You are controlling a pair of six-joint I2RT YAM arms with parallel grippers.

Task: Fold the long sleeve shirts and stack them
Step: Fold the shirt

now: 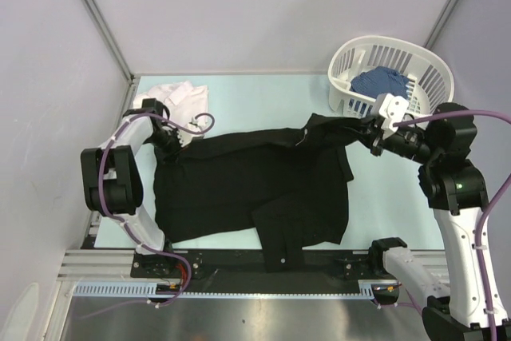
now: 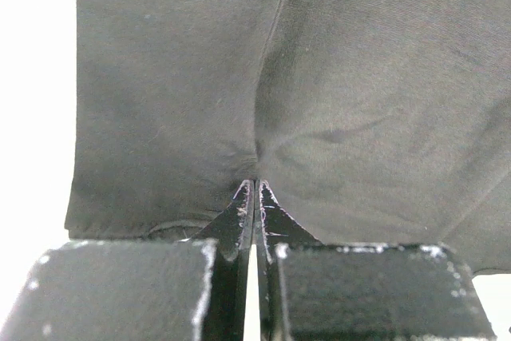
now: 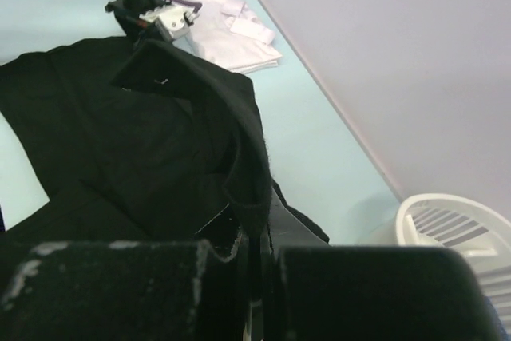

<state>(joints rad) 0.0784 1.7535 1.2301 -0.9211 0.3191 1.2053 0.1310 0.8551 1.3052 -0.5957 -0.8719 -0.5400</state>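
The black shirt [image 1: 247, 189] lies spread across the middle of the table, one part hanging over the near edge. My left gripper [image 1: 171, 143] is shut on its left upper edge; in the left wrist view the cloth [image 2: 319, 101] is pinched between the closed fingertips [image 2: 256, 189]. My right gripper [image 1: 369, 135] is shut on the shirt's right upper corner, lifted off the table; the right wrist view shows a fold of black cloth [image 3: 239, 149] clamped in the jaws [image 3: 259, 233]. The white shirt [image 1: 177, 100] lies folded at the back left, also in the right wrist view [image 3: 227, 33].
A white slatted basket [image 1: 393, 77] stands at the back right with blue cloth [image 1: 379, 81] in it; its rim shows in the right wrist view [image 3: 455, 221]. Grey walls enclose the table on three sides.
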